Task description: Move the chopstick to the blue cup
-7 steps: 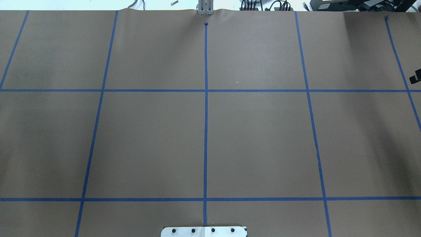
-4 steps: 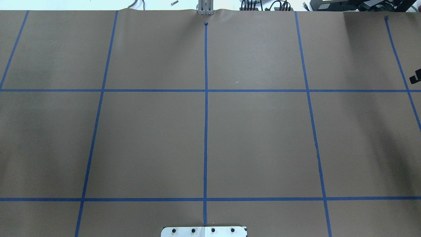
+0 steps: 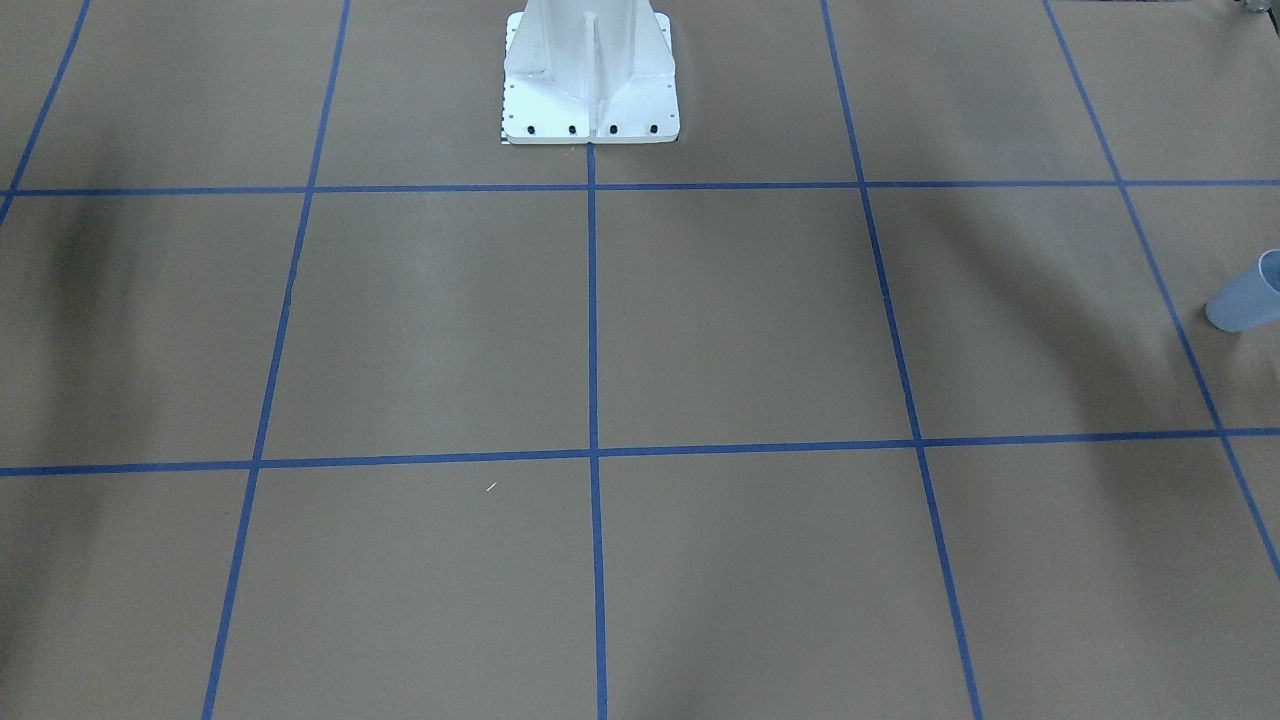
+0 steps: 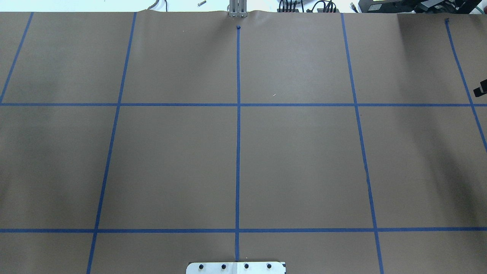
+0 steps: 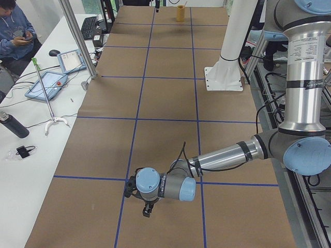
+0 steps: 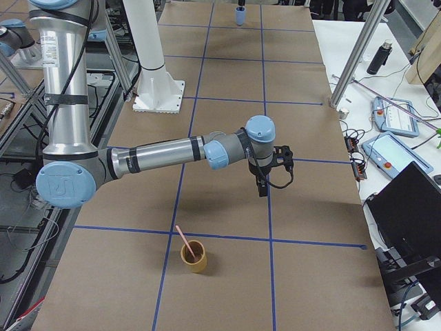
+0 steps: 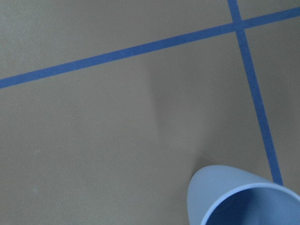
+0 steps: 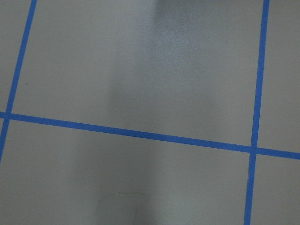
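The blue cup (image 3: 1245,298) stands upright at the table's end on my left side; it also shows in the left wrist view (image 7: 234,194), low and to the right, and far off in the exterior right view (image 6: 239,15). The pink chopstick (image 6: 183,238) leans in a brown cup (image 6: 193,254) at the table's other end. My left gripper (image 5: 148,211) hangs low over the table near the blue cup. My right gripper (image 6: 262,189) hangs over the table, apart from the brown cup. I cannot tell whether either is open or shut.
The white robot pedestal (image 3: 590,80) stands at the table's middle edge. Blue tape lines (image 4: 238,152) grid the brown table cover. A side table with tablets (image 5: 46,85) and a seated operator (image 5: 15,31) runs along the far side. A monitor (image 6: 406,207) is there too.
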`<state>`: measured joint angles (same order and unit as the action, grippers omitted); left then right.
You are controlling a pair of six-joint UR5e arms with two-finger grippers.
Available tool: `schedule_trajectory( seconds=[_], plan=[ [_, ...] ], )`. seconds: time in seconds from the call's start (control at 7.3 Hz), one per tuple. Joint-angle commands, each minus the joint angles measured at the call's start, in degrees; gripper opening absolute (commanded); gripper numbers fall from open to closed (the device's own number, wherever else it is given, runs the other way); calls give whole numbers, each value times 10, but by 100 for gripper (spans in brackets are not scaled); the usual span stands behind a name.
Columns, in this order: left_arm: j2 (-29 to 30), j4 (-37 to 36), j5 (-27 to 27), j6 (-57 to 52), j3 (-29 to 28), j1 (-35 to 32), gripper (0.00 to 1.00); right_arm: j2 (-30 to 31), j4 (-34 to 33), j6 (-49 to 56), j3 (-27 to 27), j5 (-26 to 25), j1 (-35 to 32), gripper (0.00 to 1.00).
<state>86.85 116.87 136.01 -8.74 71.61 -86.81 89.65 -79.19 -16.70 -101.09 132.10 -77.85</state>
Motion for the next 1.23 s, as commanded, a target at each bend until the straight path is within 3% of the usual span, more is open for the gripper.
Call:
schedule_trajectory(
  seconds=[0.0, 0.14, 0.55, 0.82, 1.1],
  plan=[
    [3, 1, 3, 0, 1, 1, 0, 0, 1, 0, 0, 0, 0, 100],
    [7, 0, 15, 8, 7, 1, 0, 0, 0, 0, 0, 0, 1, 100],
    [24, -7, 260, 146, 62, 1, 0, 0, 0, 0, -2, 0, 1, 100],
    [74, -4, 289, 311, 133, 2, 0, -1, 1, 0, -2, 0, 1, 100],
    [134, -2, 278, 450, 184, 73, 0, -1, 1, 0, -1, 0, 1, 100]
  ],
)
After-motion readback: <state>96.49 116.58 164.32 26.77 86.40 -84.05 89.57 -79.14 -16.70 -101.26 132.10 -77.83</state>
